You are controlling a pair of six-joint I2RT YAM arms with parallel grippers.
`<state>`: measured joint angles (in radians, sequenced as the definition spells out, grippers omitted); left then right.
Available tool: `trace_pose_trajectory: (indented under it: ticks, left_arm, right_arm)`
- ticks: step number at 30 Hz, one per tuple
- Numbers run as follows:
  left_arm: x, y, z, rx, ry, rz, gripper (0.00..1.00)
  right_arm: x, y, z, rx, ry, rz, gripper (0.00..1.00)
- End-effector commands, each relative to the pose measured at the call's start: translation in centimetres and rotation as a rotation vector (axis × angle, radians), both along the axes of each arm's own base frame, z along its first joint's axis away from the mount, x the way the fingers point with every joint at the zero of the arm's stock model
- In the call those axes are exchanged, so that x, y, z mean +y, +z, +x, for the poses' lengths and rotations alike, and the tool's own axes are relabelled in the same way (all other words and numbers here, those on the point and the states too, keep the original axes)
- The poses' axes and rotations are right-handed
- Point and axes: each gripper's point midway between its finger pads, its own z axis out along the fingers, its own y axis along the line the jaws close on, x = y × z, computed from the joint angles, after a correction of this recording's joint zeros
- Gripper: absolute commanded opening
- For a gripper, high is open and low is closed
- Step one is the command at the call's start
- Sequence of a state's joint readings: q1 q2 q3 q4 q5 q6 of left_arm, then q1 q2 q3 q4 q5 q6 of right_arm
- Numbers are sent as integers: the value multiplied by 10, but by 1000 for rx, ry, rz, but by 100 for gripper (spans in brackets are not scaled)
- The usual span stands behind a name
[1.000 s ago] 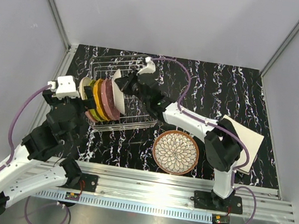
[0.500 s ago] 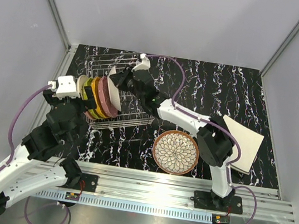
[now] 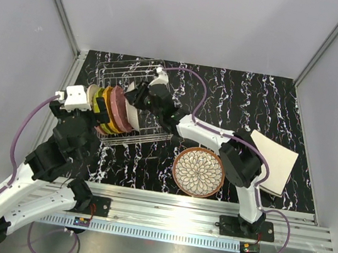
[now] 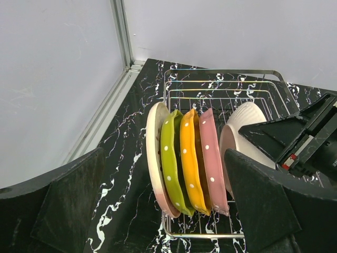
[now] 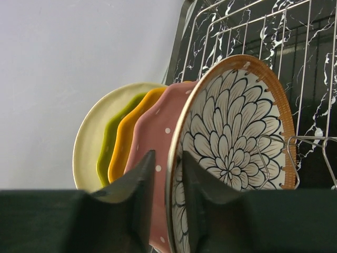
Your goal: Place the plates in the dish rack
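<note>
straddling petal plate (image 5: 231, 142) rim, right gripper (image 5: 168, 158) clamp unclear | sits 3 o'clock of racked plates (image 4: 188, 158) | left gripper (image 4: 163, 158) agape | looks ceramic: rigid, slick, chippable; pinch rim

**A:** How much of the petal-patterned plate (image 5: 237, 132) shows at the right wrist?

**B:** Its lower part runs behind the right jaws and off the bottom edge. Pinched or loose, I cannot tell.

**A:** And from above?

**B:** The right arm (image 3: 206, 131) covers part of the squarish cream plates (image 3: 279, 157). At the left wrist, the left jaws block the near right corner of the dish rack (image 4: 221, 71).
</note>
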<state>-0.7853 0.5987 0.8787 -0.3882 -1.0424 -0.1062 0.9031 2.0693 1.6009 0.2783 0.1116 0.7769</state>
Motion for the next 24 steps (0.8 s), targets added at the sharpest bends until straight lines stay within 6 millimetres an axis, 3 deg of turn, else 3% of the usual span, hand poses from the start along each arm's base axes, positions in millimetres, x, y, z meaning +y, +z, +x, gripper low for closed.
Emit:
trace_pose_trajectory:
  ticks: [1,7,11,17,24]
  left_arm:
    - [-3,9,2,-32,-5,-45,99]
    - [-3,7,3,-27,-2,-40,99]
    - [-3,8,3,-29,0,-42,99]
    - [-1,9,3,-31,5,-44,99]
    - [-2,8,3,-26,5,-42,99]
  right_arm:
    - [15,27,-7,-56,55,64,36]
    - [23,21,-10,-47,97,63,55]
    - [23,30,-11,-69,104,50,63]
    - [20,54,-14,-110,124,44,68]
    - [25,65,-26,-134,185,43,69]
